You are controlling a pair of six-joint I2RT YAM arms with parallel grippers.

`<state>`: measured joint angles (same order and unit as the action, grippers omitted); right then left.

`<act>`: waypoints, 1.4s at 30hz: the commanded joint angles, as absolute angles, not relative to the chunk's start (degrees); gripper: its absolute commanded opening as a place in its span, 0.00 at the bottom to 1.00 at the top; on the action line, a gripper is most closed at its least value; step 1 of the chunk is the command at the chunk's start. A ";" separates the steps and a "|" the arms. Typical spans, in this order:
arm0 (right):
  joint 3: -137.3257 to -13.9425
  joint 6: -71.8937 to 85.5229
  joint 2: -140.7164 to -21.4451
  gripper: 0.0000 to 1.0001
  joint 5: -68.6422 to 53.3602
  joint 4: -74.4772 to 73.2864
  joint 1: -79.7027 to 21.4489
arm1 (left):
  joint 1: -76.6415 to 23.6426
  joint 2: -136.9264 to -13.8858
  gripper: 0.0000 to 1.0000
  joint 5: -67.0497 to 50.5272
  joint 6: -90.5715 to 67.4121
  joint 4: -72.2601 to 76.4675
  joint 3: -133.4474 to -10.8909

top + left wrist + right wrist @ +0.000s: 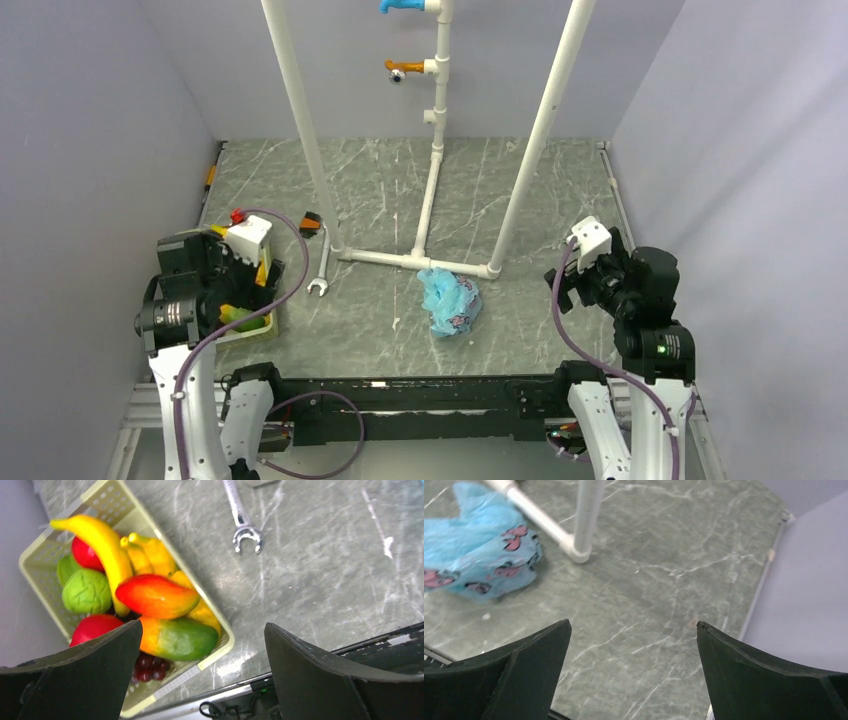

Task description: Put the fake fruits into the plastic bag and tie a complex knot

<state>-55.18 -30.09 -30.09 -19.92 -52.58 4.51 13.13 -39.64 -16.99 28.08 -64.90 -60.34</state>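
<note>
Blue plastic bag (449, 301) crumpled on tabletop (380, 190), well left of right fingers (509, 675); fake fruits (157, 596) in basket (47, 547) under left fingers (90, 670). Both sets spread, empty.

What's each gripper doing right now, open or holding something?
Left gripper: open, holding nothing.
Right gripper: open, holding nothing.

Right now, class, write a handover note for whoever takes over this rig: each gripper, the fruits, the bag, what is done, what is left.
Left gripper: open, empty, above the basket.
Right gripper: open, empty, over bare table right of the plastic bag.
Fake fruits: piled in the basket, far left.
Bag: crumpled mid-table by the white pipe frame, no fruit seen inside.
Done: nothing. Left: bag the fruits, tie the knot.
</note>
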 commanded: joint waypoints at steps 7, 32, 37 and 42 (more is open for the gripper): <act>-58.86 -45.24 -36.18 1.00 -32.45 -68.17 4.70 | -11.18 -48.85 0.99 -35.50 29.39 -49.81 -60.25; -55.46 -48.60 -36.57 1.00 -31.68 -66.21 4.66 | -65.12 -84.99 0.99 -6.99 35.41 -0.66 -51.36; -54.18 -49.94 -35.93 1.00 -34.87 -64.58 4.66 | -61.24 -88.32 0.40 -10.31 28.23 -9.08 -57.76; -56.80 -50.32 -38.90 0.99 -47.77 -66.86 4.58 | -50.26 -81.74 0.00 -37.21 14.37 -16.31 -61.38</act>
